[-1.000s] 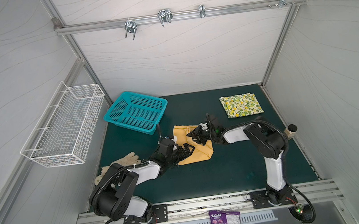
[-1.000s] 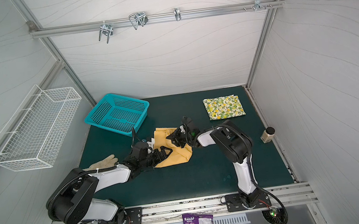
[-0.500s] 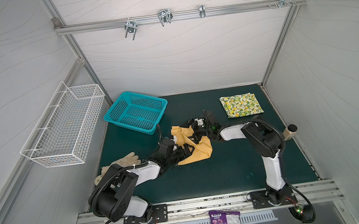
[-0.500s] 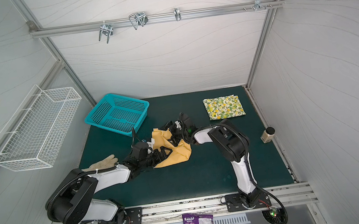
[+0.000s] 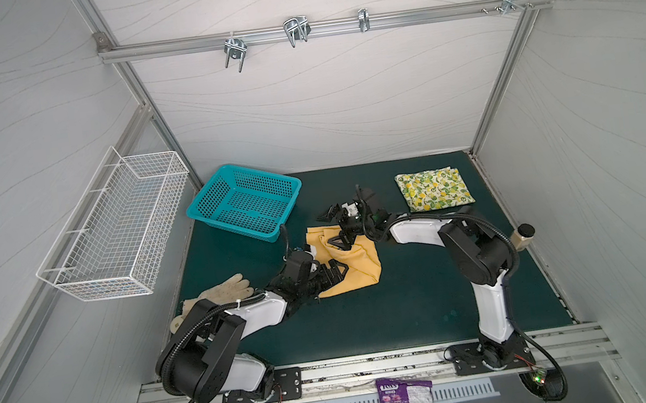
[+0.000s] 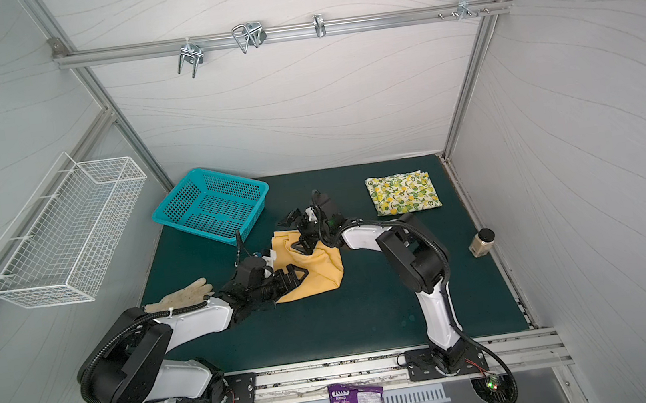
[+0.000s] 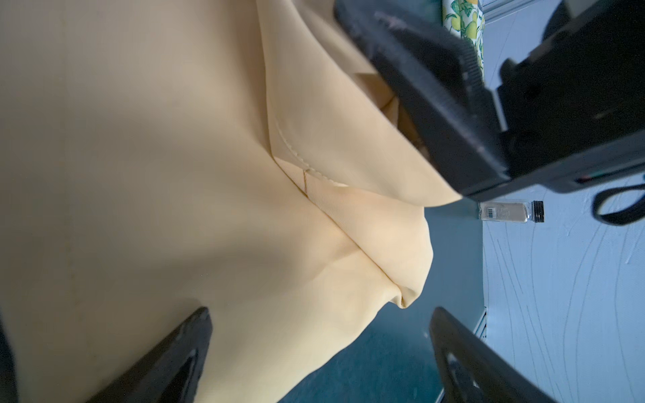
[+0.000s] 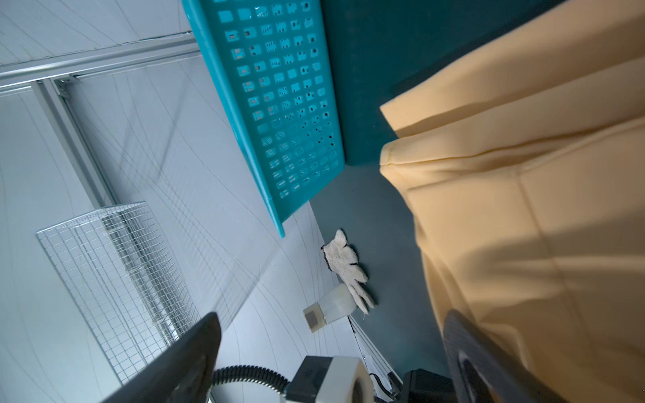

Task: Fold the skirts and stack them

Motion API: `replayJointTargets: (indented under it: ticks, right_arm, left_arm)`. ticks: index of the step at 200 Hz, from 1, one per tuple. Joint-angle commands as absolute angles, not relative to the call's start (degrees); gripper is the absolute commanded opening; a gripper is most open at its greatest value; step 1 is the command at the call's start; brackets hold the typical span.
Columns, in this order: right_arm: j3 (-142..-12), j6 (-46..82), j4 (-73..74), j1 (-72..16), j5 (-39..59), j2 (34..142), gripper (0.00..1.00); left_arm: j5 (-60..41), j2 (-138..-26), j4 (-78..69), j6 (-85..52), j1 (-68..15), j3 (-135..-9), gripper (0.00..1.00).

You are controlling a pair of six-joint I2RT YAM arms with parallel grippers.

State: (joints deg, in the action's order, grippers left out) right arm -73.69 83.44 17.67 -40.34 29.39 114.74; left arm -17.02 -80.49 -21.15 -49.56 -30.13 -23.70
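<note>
Both tools stand wide and hold nothing. Your left tool [image 5: 328,277] lies low over the near-left edge of the mustard skirt [image 5: 356,267]. Your right tool [image 5: 335,228] hovers at its far edge, one finger above the cloth and the other out over bare bench [image 5: 390,320].

The mustard skirt sits mid-bench, partly folded and bunched, with a hemmed flap lying loose on top. The lemon skirt [image 5: 433,195] lies folded flat near the far right corner, well apart from it.

Expect the mustard cloth to be light, limp and a little slick (it will likely sag and slide open once one corner is freed). I would take it at a stitched hem or at two corners of a fold, pinching all layers together, not at the smooth middle.

You cannot tell how many layers lie under the top flap. The left tool and its arm hide the near-left corner in both top views, and the wrist views sit too close to show the skirt's outline.
</note>
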Motion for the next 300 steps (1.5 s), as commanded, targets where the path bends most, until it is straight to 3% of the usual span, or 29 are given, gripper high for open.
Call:
replayJointTargets:
  ticks: [1, 63, 108, 300]
  right_arm:
    - [-76.46, 79.04, 10.59, -40.69, 28.14, 110.52, 0.99]
    - [-86.26, 61.57, -10.11, -39.19, 23.72, 108.21, 0.99]
    - [-85.42, 52.59, -18.92, -37.49, 16.39, 105.65, 0.99]
    - [-64.69, 61.54, -1.52, -44.53, 21.09, 100.91, 0.99]
  left_arm:
    - [-15.03, -81.82, -15.25, -48.95, -29.63, -21.98, 0.98]
    - [-14.85, -83.3, -15.82, -48.87, -29.53, -21.97, 0.98]
    - [-15.01, -83.85, -15.57, -48.69, -29.36, -22.54, 0.98]
    - [-15.56, -82.09, -11.87, -47.73, -27.42, -24.38, 0.98]
